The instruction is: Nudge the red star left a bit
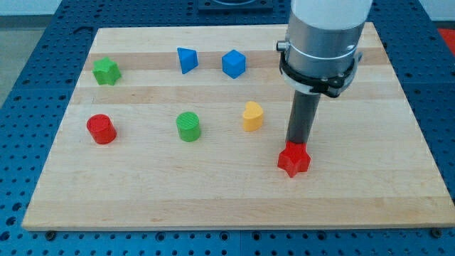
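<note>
A: What can't you make out in the camera view?

B: The very end of your tip is hidden. The dark rod comes down from the grey arm housing, which is cut off at the view's top, and its lower end disappears right behind the red star. So you cannot tell whether the two touch or are only just beside each other.

A: Where does the star lie relative to the tip?

B: Directly at the rod's foot, on the view's bottom side of it. It sits on the wooden board, right of centre and toward the board's lower edge, well apart from everything else.

A: How does it look?

B: Bright red, low and chunky, with short blunt points, lying flat.

A: And the rod's state?

B: There are no jaws on it, and it holds nothing.

A: The other blocks?

B: The nearest is the yellow block, up and to the left. Further left are a green cylinder and a red cylinder. Along the top are a green star, a blue triangular block and a blue cube.
</note>
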You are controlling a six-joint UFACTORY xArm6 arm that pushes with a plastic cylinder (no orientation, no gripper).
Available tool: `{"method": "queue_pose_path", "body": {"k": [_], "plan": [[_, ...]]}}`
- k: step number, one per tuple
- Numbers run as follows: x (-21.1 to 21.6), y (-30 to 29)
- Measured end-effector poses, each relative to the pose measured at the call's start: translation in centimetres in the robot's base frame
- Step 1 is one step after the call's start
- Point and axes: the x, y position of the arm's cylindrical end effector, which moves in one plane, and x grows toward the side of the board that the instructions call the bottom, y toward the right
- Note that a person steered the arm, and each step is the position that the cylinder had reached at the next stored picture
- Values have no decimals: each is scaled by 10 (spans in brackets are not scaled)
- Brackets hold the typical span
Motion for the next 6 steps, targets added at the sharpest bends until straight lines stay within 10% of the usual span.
{"method": "queue_pose_path", "body": {"k": [3,6], "plan": [[52,69],[60,-98]]}}
